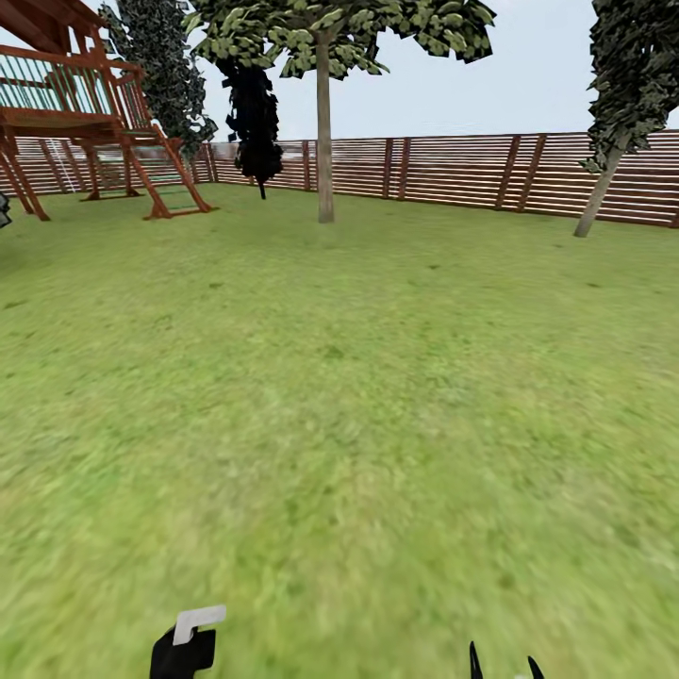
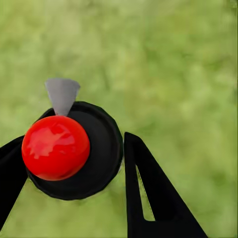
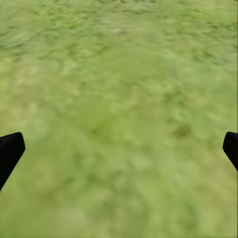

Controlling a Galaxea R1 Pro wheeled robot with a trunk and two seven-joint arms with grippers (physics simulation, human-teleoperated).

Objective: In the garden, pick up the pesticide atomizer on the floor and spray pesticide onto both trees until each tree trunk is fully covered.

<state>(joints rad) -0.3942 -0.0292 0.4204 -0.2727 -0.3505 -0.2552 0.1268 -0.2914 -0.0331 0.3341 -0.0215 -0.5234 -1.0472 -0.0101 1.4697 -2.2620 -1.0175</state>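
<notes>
The pesticide atomizer [image 2: 74,158], a black round body with a red ball top and a grey nozzle, sits between the black fingers of my left gripper [image 2: 74,141], which is shut on it. The head view shows the atomizer [image 1: 186,641] at the bottom edge, left of centre, held over the grass. My right gripper [image 3: 119,146] hangs open above bare lawn with nothing between its fingers, and its fingertips [image 1: 505,665] poke up at the bottom right. Two trees stand far ahead near the fence: one with a straight tree trunk [image 1: 324,141], one with a leaning trunk [image 1: 602,189] at the right.
A reddish-brown slat fence [image 1: 453,170] closes the far side of the lawn. A wooden play structure [image 1: 85,123] with ladders stands at the back left. A dark, almost black tree [image 1: 255,123] rises by the fence. Wide grass [image 1: 339,405] lies between me and the trees.
</notes>
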